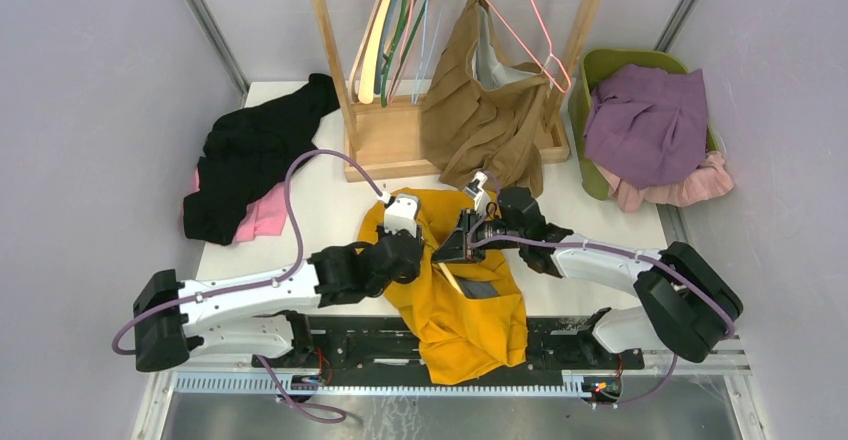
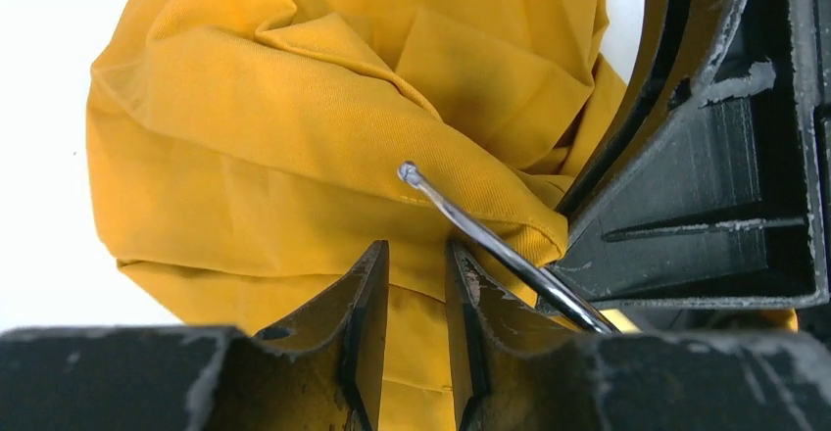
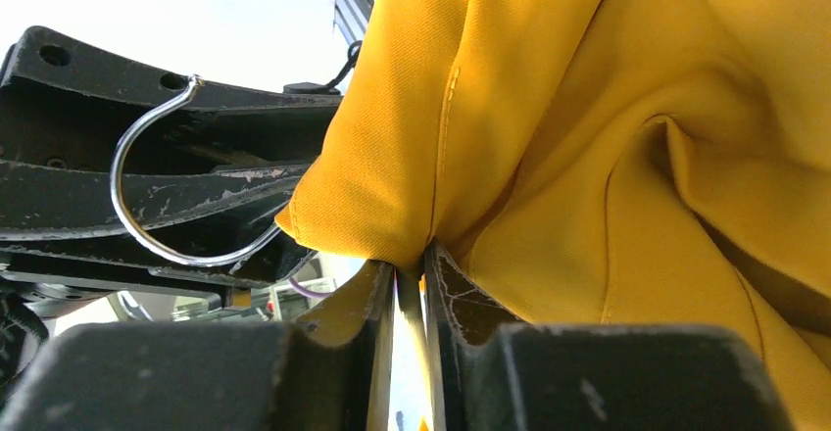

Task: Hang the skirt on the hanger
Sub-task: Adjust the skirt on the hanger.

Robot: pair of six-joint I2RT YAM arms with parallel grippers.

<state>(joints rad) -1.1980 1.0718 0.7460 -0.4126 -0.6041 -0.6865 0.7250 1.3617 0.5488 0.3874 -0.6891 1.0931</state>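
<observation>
Skirt (image 1: 465,310), mustard-yellow, crumpled on the tabletop (image 1: 325,205) in front of the wooden rack (image 1: 390,145); not yet hung. In front of the rack's left half, the left pincer (image 2: 416,294) hovers over the cloth with its jaws a little apart and nothing between them. A chrome hanger hook (image 2: 490,243) pokes out of a fold of the skirt just beside that pincer's right jaw. Part of the hanger's pale arm shows by the right pincer; the rest is hidden, presumably inside the cloth. Farther right, the right pincer (image 3: 410,284) faces the left one at close range, jaws almost pressed together, with a seamed fold of the skirt at their tips. Whether that fold is pinched cannot be told.

Step in hand, as judged: settling the waistband on the hanger. To do it well, one pincer should steady the hook so that the hanger cannot twist. The other should take only the waistband edge, not a bunched double layer, and draw it along the bar slowly. The smooth cloth is likely to slip, and pincers set this close could knock each other.
</observation>
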